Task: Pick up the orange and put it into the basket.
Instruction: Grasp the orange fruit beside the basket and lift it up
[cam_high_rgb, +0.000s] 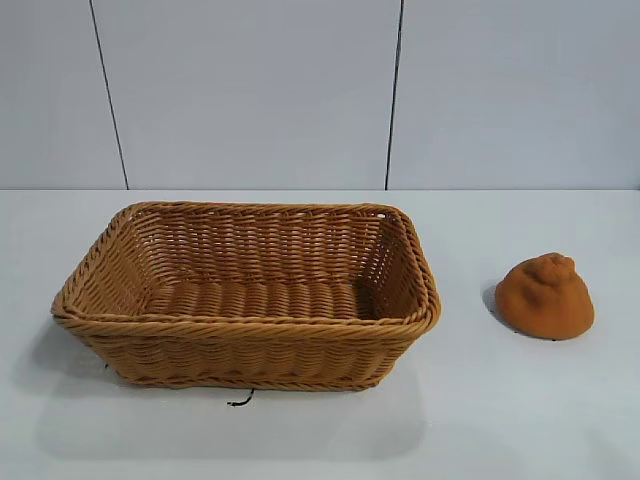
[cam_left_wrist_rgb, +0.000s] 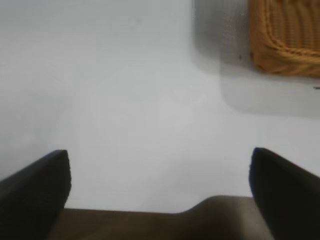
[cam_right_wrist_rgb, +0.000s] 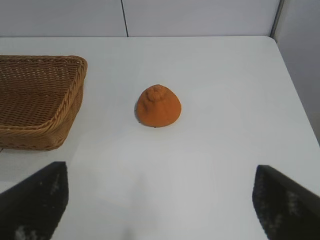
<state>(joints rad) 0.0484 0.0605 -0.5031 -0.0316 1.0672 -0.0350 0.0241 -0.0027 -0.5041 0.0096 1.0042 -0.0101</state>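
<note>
Here, close in, the left gripper (cam_left_wrist_rgb: 160, 185) hangs over bare white table (cam_left_wrist_rgb: 125, 100), its two dark fingers (cam_left_wrist_rgb: 35, 190) spread wide with nothing between them. A corner of the basket (cam_left_wrist_rgb: 285, 40) shows past it. The right gripper (cam_right_wrist_rgb: 160, 200) is also spread wide and holds nothing. It points at the orange (cam_right_wrist_rgb: 159, 105), which sits well ahead of it.

Farther out, the basket (cam_high_rgb: 245, 295) stands on the table (cam_high_rgb: 520, 420), a bit to the left, with nothing in it. The orange (cam_high_rgb: 545, 296) rests on the table to the right of the basket, near it but not touching. Farthest back is a pale wall (cam_high_rgb: 250, 90).
</note>
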